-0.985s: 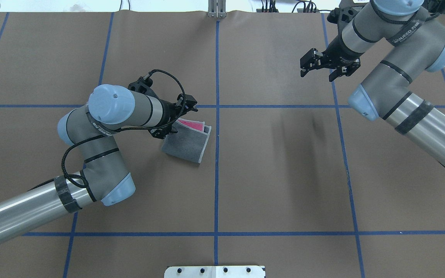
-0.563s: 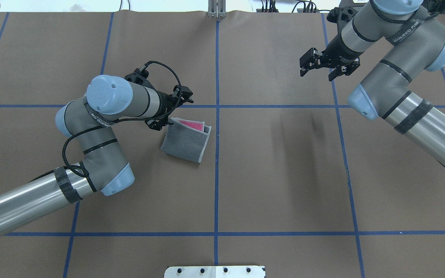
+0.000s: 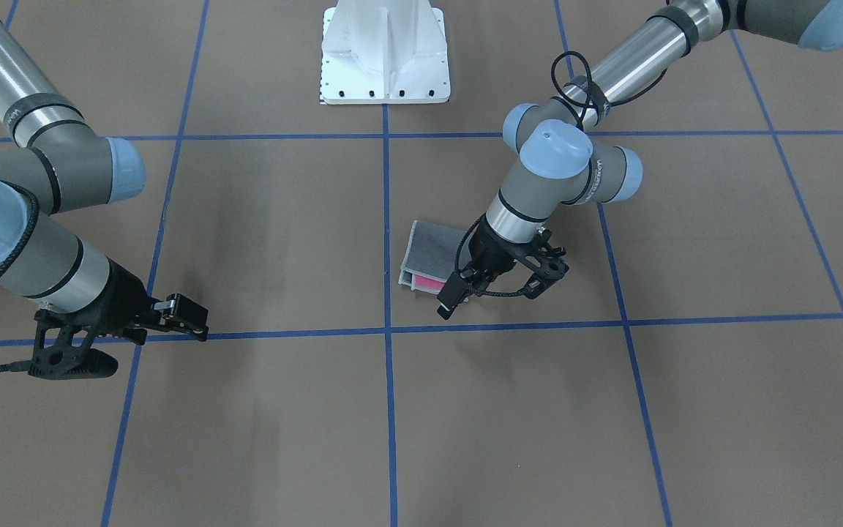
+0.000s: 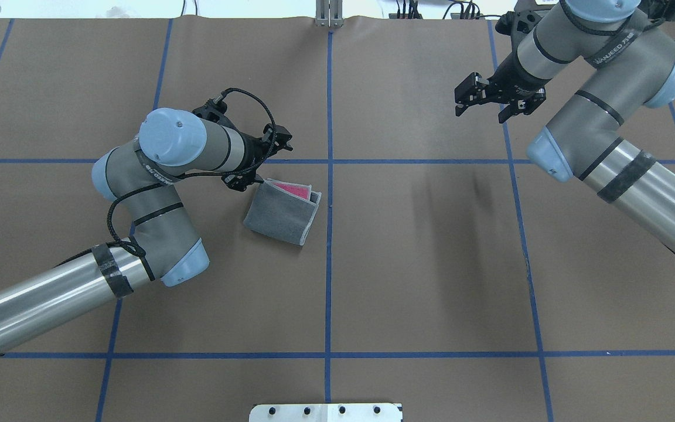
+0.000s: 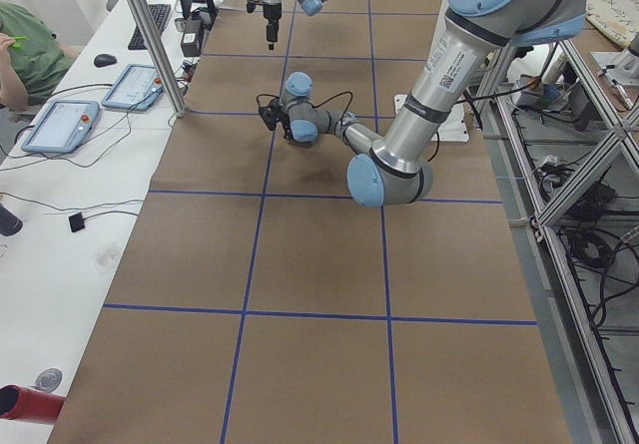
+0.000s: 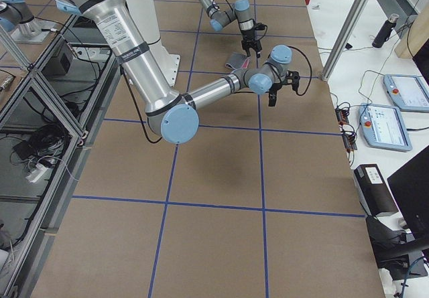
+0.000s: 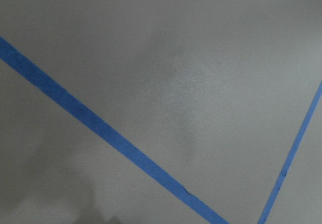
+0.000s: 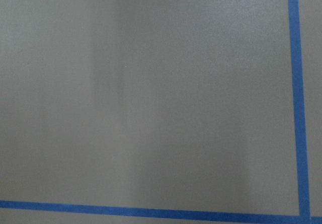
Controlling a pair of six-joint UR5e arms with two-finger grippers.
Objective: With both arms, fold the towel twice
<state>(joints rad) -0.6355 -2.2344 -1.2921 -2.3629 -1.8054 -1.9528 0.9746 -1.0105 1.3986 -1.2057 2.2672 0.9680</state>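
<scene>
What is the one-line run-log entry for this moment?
towel: folded, grey up, pink edge showing | left end effector: open, beside towel corner, not gripping | right end effector: open, empty, away from towel

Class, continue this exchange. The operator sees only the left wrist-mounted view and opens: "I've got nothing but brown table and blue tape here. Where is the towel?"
Observer: The small square terry towel lies folded just left of the centre blue tape line. It is dark grey outside, with pink showing at its far edge.
Operator: Is my claw holding it?
Observer: No. The left claw is open, at the towel's far left corner.
Operator: And the other arm?
Observer: The right claw hangs over the brown table, far right, well away from the towel.
</scene>
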